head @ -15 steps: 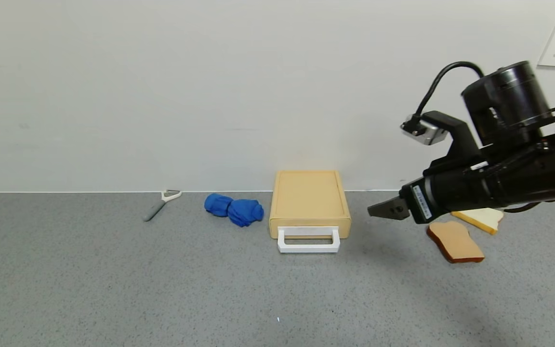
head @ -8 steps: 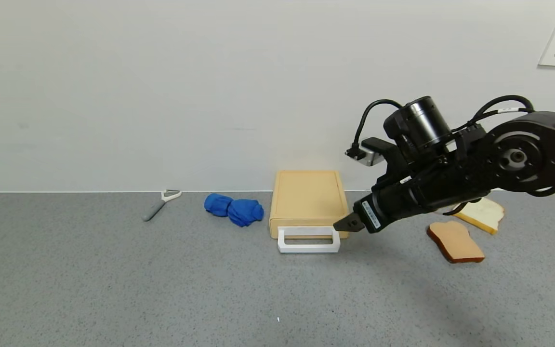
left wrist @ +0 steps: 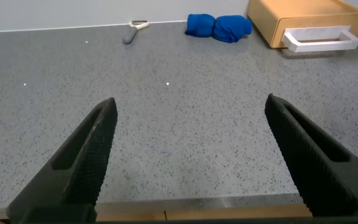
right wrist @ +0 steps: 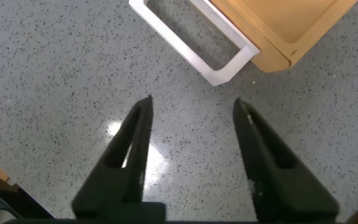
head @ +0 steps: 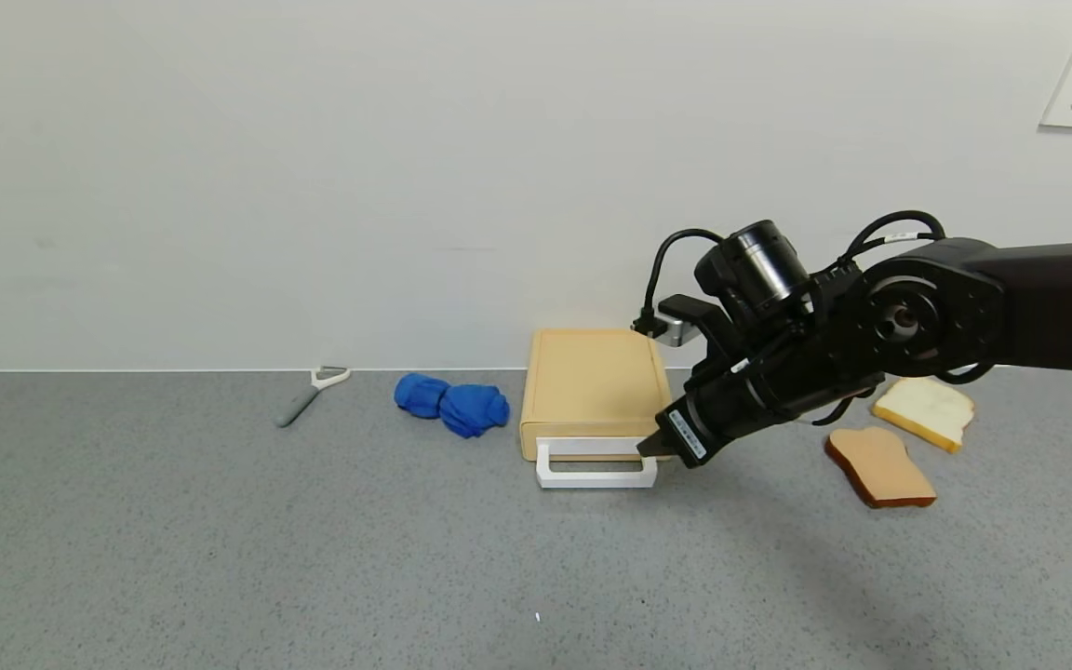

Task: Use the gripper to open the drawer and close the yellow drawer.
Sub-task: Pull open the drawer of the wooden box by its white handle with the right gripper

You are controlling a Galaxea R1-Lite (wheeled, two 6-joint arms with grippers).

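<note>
Yellow drawer (head: 596,389) sits shut in its case at the back of the grey tabletop (head: 313,558), near the wall, white loop handle (head: 596,463) facing fwd. Right hand (head: 655,447) hovers just beside the handle's right end, above the tabletop, fingers (right wrist: 132,146) spread apart w/ nothing between them; handle corner lies just ahead of the tips in wrist view. Left hand (left wrist: 194,155) parked well above the tabletop's front edge, well apart from the drawer, fingers wide apart, empty. Blue cloth (head: 452,405) just left of the case, peeler (head: 311,391) farther left. Two bread slices (head: 880,465) right of the arm.
</note>
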